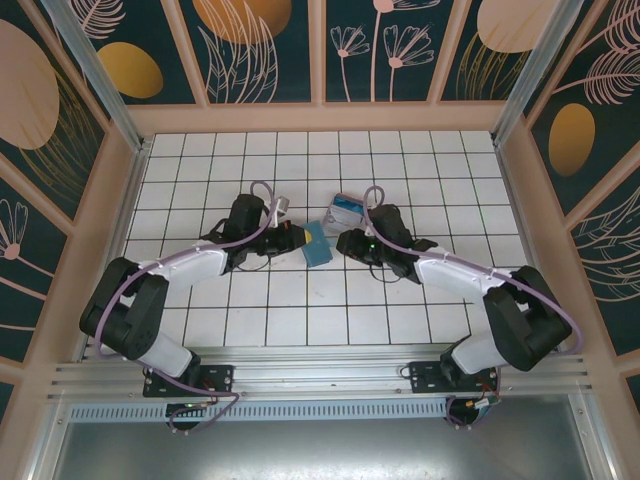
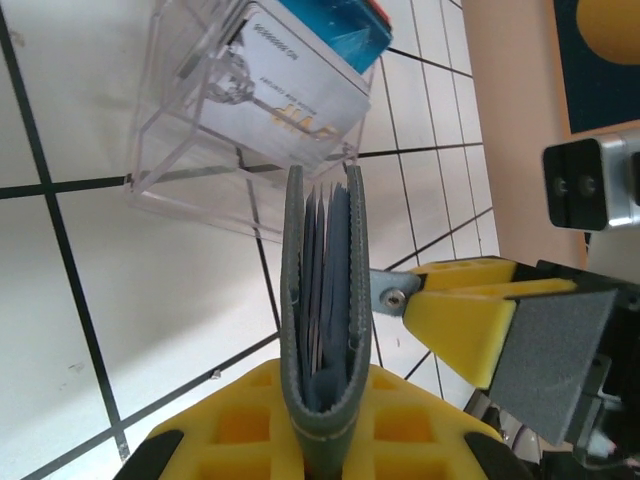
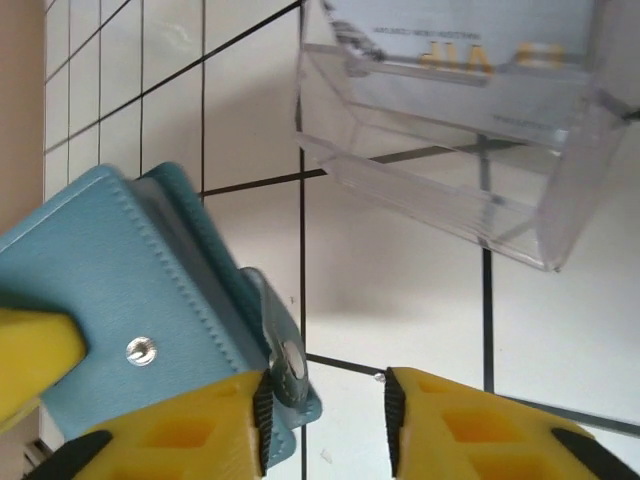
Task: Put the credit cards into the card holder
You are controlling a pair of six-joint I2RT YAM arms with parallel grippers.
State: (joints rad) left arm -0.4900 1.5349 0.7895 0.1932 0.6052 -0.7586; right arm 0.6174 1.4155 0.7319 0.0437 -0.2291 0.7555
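Card holder (image 1: 317,243), a small teal-blue soft folding wallet, stands on edge over the middle of the white tiled table (image 1: 300,320), between the tips of the two arms. We find it folded nearly shut. From the left wrist we see it edge-on, spine toward the camera, with grey-blue pocket layers showing in the narrow gap between its covers. We cannot tell whether any card sits among those layers. A small snap tab (image 3: 285,365) sticks out from one cover, and a metal stud (image 3: 141,350) shows on the outer face.

The left gripper (image 1: 296,238) is pressed together on the card holder at the spine end, its yellow fingers (image 2: 420,435) tight against both covers. The right gripper (image 3: 325,400) has its jaws spread. The snap tab lies against one yellow pad, and the other pad stands clear with bare tile between.

The credit cards (image 2: 295,100), thin plastic rectangles, stand in a clear transparent plastic box (image 2: 170,140) that rests on the tiles just beyond the card holder's open edge. We make out a white card with gold lettering in front and a bright blue card (image 2: 335,25) behind it. We cannot tell whether the card holder touches the tiles.
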